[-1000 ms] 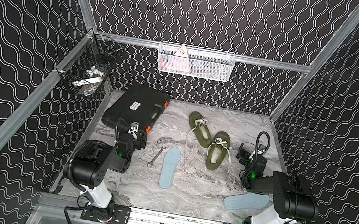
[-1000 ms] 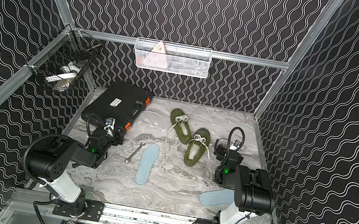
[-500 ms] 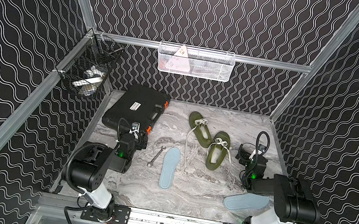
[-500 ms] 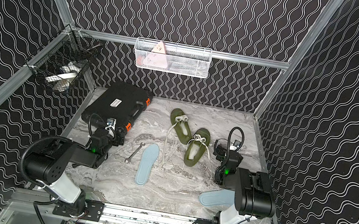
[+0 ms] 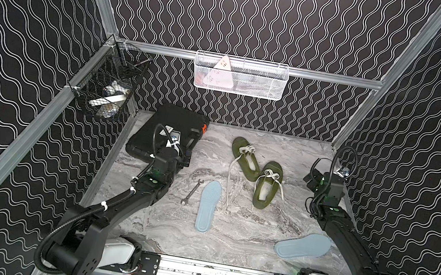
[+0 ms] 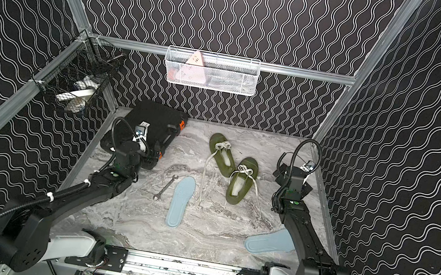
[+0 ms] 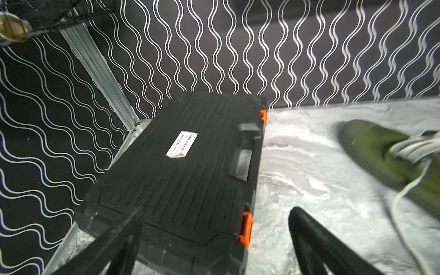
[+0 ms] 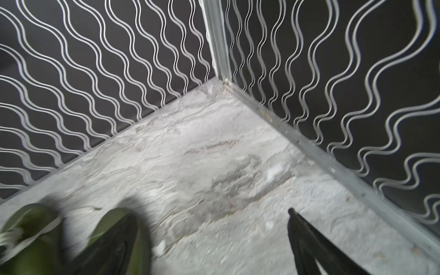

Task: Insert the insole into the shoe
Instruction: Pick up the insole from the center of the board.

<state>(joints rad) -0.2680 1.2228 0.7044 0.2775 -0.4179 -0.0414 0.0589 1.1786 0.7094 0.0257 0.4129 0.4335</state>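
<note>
Both arms have risen well up; nothing else has shifted. Left gripper (image 7: 214, 214): fingers spread wide, empty, hovering at the corner of the tool case (image 5: 173, 120), well left of the near shoe (image 5: 265, 189). Right gripper (image 8: 209, 214): also spread, empty, just right of that shoe. Insole (image 5: 208, 206) lies flat left of the shoe, with the wrench (image 5: 192, 191) just left of it. Second insole (image 5: 302, 245) lies in front of the shoe, to its right. Judgement: the approach is only starting and no insole has been lifted yet.
</note>
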